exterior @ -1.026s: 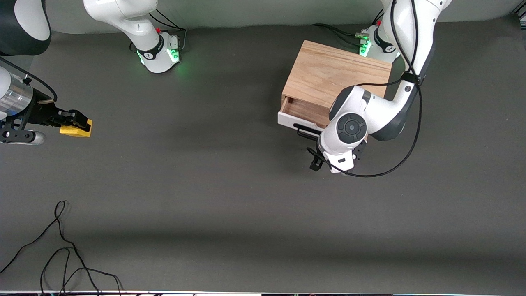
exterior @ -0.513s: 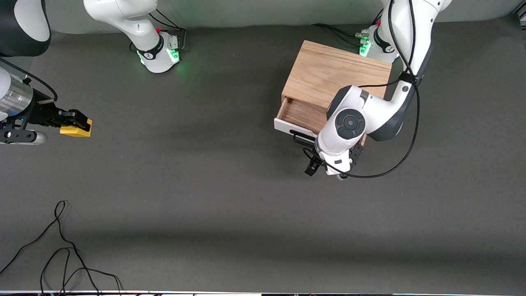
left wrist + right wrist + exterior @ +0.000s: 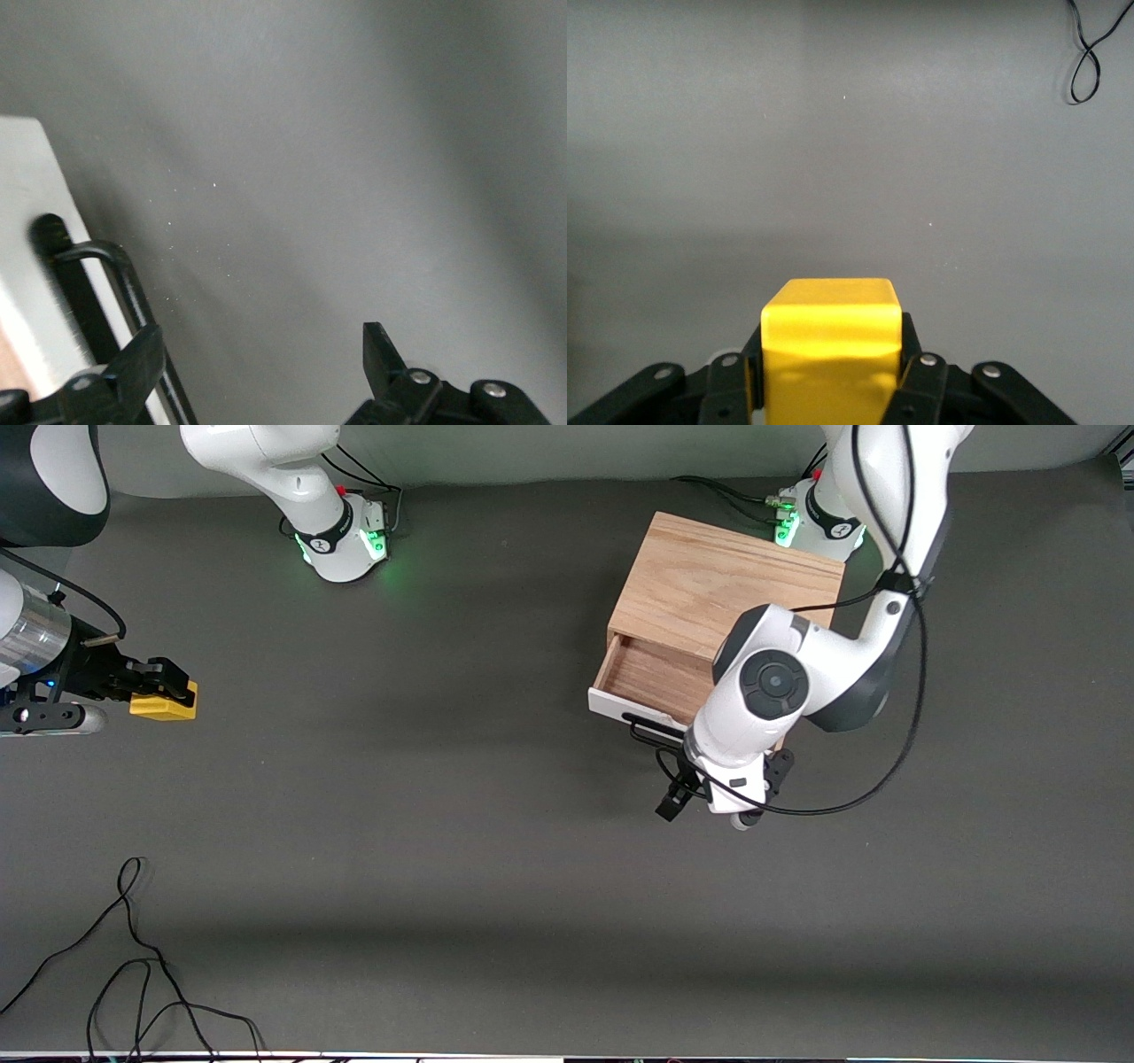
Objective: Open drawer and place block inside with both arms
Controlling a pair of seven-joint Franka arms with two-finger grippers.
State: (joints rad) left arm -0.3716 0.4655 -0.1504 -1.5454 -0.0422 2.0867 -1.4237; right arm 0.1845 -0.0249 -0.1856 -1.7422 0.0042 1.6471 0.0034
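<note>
The light wooden box stands near the left arm's base. Its drawer is pulled partly out, with the white front panel and black bar handle facing the front camera. My left gripper hovers just in front of the drawer, open and empty. In the left wrist view the left gripper has the handle beside one finger. My right gripper is at the right arm's end of the table, shut on the yellow block. The block sits between the right gripper's fingers.
A loose black cable lies on the dark mat near the front camera at the right arm's end; it also shows in the right wrist view. Both green-lit bases stand along the table's edge farthest from the front camera.
The drawer has slid farther out of the box. My left gripper has moved toward the front camera, off the handle. The right gripper and block have barely moved.
</note>
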